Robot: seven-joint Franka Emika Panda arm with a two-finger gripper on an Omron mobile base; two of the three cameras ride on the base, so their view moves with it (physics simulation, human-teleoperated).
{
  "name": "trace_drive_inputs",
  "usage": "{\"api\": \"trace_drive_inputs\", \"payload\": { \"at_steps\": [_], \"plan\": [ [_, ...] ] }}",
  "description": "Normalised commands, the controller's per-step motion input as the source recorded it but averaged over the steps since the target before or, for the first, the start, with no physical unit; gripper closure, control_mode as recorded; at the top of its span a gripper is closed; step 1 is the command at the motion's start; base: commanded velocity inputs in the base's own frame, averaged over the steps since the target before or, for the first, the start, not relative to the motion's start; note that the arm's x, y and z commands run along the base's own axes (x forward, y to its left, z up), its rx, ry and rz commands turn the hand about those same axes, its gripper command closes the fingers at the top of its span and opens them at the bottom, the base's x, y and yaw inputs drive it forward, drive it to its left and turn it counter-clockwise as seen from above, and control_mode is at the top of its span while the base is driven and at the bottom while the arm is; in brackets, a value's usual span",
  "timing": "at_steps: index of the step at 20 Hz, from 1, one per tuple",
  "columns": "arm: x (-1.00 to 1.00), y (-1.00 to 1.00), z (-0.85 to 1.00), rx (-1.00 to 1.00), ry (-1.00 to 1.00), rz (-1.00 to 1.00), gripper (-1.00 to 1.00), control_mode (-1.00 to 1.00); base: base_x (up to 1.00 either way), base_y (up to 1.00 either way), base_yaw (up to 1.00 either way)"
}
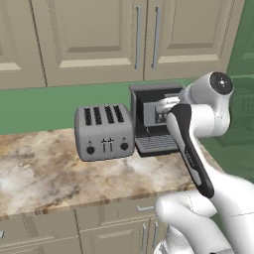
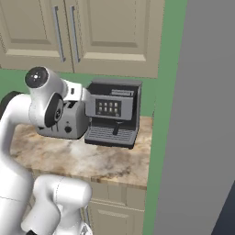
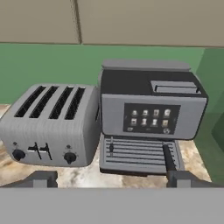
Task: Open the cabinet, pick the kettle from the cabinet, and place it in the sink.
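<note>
While it faces the toaster (image 3: pixel 50 124), the pincer (image 3: pixel 111 177) gapes wide, holding nothing

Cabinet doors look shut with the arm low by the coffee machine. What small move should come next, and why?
Probably raise the open gripper toward a bar handle of the cabinet. Both doors are closed, no kettle is visible, and the hand now faces the toaster and coffee machine below the doors.
</note>
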Motion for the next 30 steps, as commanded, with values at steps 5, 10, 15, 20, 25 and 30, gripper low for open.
{"api": "trace_drive_inputs", "payload": {
  "at_steps": [5, 10, 15, 20, 25, 30],
  "plan": [
    [0.0, 0.06, 0.43, 0.0, 0.0, 0.0, -1.0, -1.0, 0.0, 0.0, 0.0],
    [0.0, 0.06, 0.4, 0.0, 0.0, 0.0, -1.0, -1.0, 0.0, 0.0, 0.0],
    [0.02, 0.01, 0.3, 0.0, 0.0, 0.0, -1.0, -1.0, 0.0, 0.0, 0.0],
    [0.1, 0.01, 0.22, 0.0, 0.0, 0.0, -1.0, -1.0, 0.0, 0.0, 0.0],
    [0.15, 0.06, 0.22, 0.0, 0.0, 0.0, -1.0, -1.0, 0.0, 0.0, 0.0],
    [0.24, 0.05, 0.13, 0.0, -0.01, 0.0, -1.0, -1.0, 0.0, 0.0, 0.0]
  ]
}}
